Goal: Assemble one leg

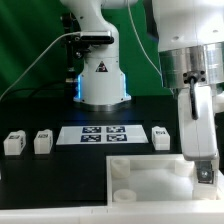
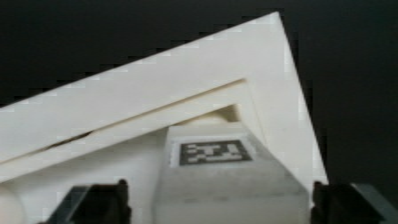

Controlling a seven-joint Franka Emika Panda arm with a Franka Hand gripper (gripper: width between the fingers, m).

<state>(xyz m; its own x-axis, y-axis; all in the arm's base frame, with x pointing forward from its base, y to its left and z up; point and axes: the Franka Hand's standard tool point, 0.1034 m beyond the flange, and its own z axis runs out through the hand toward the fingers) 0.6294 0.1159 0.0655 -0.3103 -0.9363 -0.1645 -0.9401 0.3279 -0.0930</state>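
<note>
Upright between the opening fingers of the gripper: one leg, long axis vertical, lower end over the white tray near its edge at the exterior view's right; contact with the tray cannot be told. In the wrist view, gripper opening around the leg, tag facing the camera, tray corner beyond, dark table around. Three further legs standing apart on the table; marker board between them; open table ahead of the tray.
</note>
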